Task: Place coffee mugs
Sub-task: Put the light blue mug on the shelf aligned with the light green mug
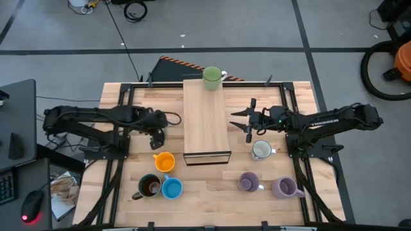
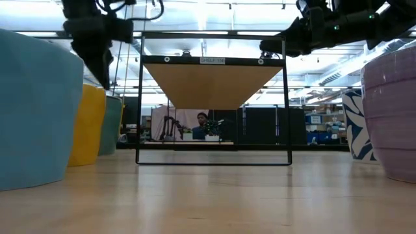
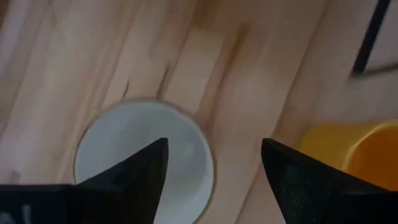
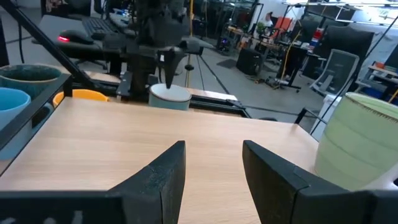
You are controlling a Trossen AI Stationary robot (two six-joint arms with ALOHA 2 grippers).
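Wooden shelf (image 1: 206, 119) carries the green mug (image 1: 212, 77) at its far end; left gripper (image 1: 156, 138), fingers spread wide, hovers over a grey-blue mug (image 3: 144, 163) beside the orange mug (image 1: 164, 162); right gripper (image 1: 243, 120) gapes empty

A pale wooden slatted tabletop (image 1: 212, 196) fills the middle, edged by black metal rails (image 1: 126, 96). At its centre stands a light wooden shelf on a thin black wire frame (image 1: 207, 125), running from near to far. On the grey floor, far right, an orange vacuum with a black hose (image 1: 393, 64). Near left, a black computer mouse glowing red (image 1: 30, 209) on a dark desk. Far back in the room sits a person (image 2: 203, 121).
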